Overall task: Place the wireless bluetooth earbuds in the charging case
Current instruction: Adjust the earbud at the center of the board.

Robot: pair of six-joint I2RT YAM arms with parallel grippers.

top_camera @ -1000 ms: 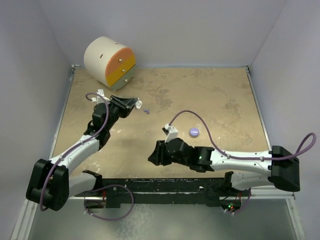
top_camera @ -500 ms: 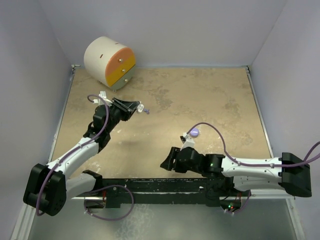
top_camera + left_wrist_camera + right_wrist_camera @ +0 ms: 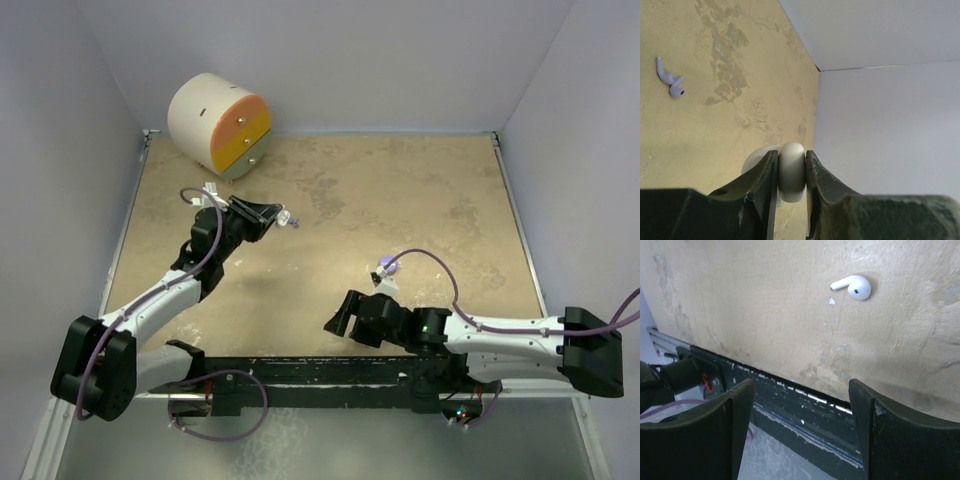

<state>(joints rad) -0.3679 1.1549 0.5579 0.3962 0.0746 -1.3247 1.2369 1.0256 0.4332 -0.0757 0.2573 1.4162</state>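
My left gripper (image 3: 276, 216) (image 3: 791, 161) is shut on a round white charging case (image 3: 791, 172), held on edge between both fingers well above the table. Small purple earbuds (image 3: 670, 80) (image 3: 293, 222) lie on the tan tabletop just beyond it. A white earbud (image 3: 855, 286) lies alone on the table ahead of my right gripper (image 3: 802, 385) (image 3: 337, 318). That gripper is open with nothing between its fingers and hangs low over the table's front edge.
A cream cylinder with an orange and yellow face (image 3: 218, 123) stands at the back left corner. A lilac round puck (image 3: 388, 265) lies by the right arm's cable. A black rail (image 3: 300, 375) runs along the front edge. Walls close in on three sides.
My right arm has drawn back to the right and toward the front edge, covering part of the lilac puck, and its jaws have opened wider. My left gripper has drifted slightly farther with the case.
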